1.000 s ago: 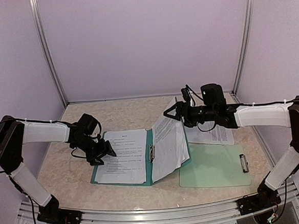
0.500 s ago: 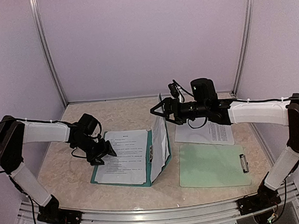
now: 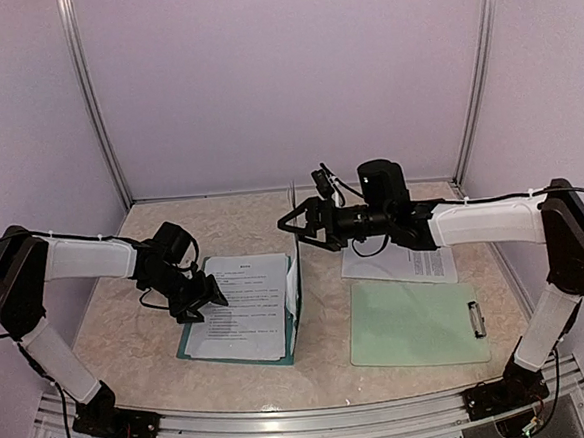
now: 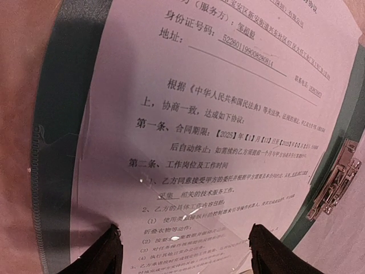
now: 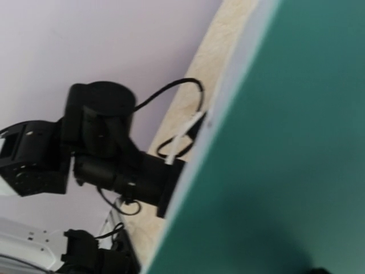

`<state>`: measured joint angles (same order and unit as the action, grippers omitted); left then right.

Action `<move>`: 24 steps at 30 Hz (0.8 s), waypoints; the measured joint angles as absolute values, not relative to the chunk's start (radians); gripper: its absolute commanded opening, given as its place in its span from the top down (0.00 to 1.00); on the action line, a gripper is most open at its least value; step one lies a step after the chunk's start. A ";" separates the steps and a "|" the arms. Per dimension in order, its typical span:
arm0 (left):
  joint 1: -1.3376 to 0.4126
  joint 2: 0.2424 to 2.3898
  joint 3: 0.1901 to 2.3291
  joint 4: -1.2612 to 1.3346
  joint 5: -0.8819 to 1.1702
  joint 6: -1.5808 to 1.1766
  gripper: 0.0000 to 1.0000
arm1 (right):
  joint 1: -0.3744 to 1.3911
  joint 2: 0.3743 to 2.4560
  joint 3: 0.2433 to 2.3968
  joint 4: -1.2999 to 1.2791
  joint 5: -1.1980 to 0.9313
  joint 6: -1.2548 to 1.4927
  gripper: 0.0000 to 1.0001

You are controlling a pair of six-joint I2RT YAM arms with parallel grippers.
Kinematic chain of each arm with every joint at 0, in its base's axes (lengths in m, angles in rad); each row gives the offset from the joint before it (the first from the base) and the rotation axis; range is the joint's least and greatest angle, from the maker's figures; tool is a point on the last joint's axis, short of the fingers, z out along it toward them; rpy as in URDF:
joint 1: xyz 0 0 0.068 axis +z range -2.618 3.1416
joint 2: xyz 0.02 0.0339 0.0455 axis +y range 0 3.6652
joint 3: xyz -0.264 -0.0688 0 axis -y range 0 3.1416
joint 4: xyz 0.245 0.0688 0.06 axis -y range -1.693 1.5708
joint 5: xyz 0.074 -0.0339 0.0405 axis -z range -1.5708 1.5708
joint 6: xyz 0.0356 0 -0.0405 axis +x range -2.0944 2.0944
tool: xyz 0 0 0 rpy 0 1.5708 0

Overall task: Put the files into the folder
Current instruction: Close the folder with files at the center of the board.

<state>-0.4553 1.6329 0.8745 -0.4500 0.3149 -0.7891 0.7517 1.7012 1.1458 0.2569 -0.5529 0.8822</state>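
1. Clipboard (image 3: 410,323): pale mint, flat on the table (image 3: 242,217), right of the folder (image 3: 296,329) and apart from it. Its metal clip (image 3: 476,318) sits on the side away from the folder.

2. Folder: dark teal, open. The left half lies flat. The right cover stands close to upright along the spine and shows edge-on from above.

3. Files (image 3: 240,308): white printed sheets lying text-up on the folder's flat left half. A teal border shows along the left and near edges.

4. Left gripper (image 3: 209,297): low over the folder's left edge, above the files. In the wrist view its fingertips (image 4: 111,254) stand well apart with the printed sheet beneath and between them, and nothing is clamped. Whether the tips press the paper cannot be told. The folder's own spring clip (image 4: 333,185) lies at the right of that sheet, beside the spine.

5. Right gripper (image 3: 291,226): at the far upper part of the folder's raised cover, jaws spread in a V. The right half of its wrist view is filled by the teal face of the cover at close range. Contact between the fingers and the cover cannot be confirmed.

6. Loose sheet (image 3: 407,263): printed paper flat on the table, right of the folder and outside it, beyond the clipboard, partly under the right arm.
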 measured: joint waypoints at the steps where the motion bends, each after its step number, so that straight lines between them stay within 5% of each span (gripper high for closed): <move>1: -0.455 1.633 0.875 -0.450 0.315 -0.789 0.27 | 0.758 1.709 1.153 0.265 -0.558 0.885 0.05; 24: -0.397 1.571 0.840 -0.479 0.309 -0.784 0.26 | 0.818 1.961 1.254 0.509 -0.646 1.001 0.01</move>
